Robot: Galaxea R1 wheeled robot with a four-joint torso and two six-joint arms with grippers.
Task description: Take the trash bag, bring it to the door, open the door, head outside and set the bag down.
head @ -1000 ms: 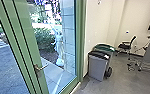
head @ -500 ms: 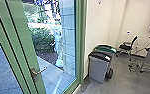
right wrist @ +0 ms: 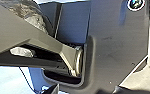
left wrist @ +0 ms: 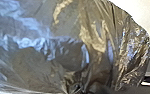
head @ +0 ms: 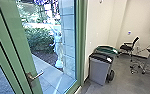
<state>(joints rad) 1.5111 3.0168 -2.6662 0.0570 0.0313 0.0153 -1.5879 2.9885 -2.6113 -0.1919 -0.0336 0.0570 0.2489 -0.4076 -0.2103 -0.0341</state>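
Robot has moved nearer the door (head: 19, 37); the trash bag (left wrist: 63, 37) looks crumpled.

Wide dark-grey plate (right wrist: 116, 45), pale-ringed round fitting (right wrist: 136, 3) at corner; angular grey-brown bar (right wrist: 41, 41), elongated dark slot.

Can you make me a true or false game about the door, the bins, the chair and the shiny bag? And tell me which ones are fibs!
1. The door is green. True.
2. The door has a round knob. False: it has a lever handle.
3. Bushes can be seen outside through the glass. True.
4. Both bins have red lids. False: the front bin has a dark lid and the one behind has a green one.
5. The chair is bright yellow. False: the chair is black.
6. The trash bag looks shiny and crinkly. True.
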